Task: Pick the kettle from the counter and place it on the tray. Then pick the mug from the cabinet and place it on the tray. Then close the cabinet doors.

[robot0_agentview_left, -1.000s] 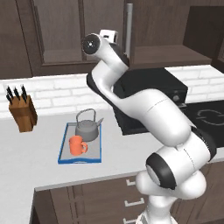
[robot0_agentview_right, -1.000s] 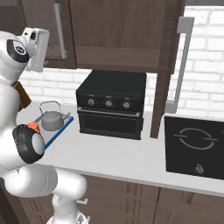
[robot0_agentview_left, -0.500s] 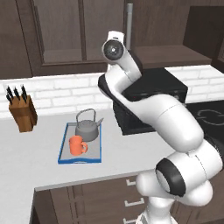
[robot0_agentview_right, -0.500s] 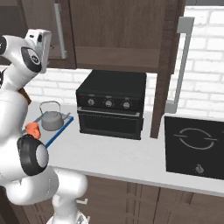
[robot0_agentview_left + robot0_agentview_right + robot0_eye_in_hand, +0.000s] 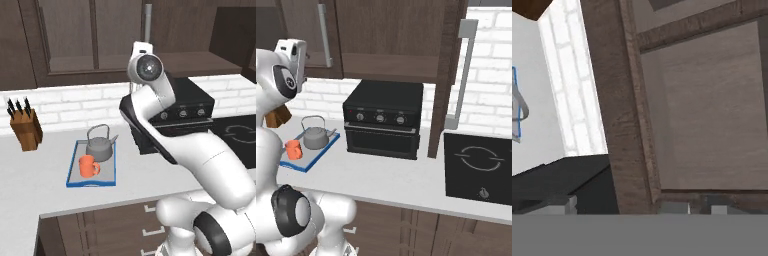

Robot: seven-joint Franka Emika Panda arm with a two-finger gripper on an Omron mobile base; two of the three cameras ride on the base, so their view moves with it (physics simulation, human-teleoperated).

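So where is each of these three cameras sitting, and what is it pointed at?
Left base view: behind the arm's left, looking down at the tray with kettle and mug; arm rises lower right.
Right base view: behind its right, facing the oven; arm at left.
Hand view: on the hand, close against the cabinet.
Both base views share tray, kettle, mug, oven.

A white brick wall (image 5: 75,100) runs behind everything I face. The black oven box (image 5: 383,120) sits right of centre. A knife block (image 5: 27,127) stands far left, a black cooktop (image 5: 478,167) far right.
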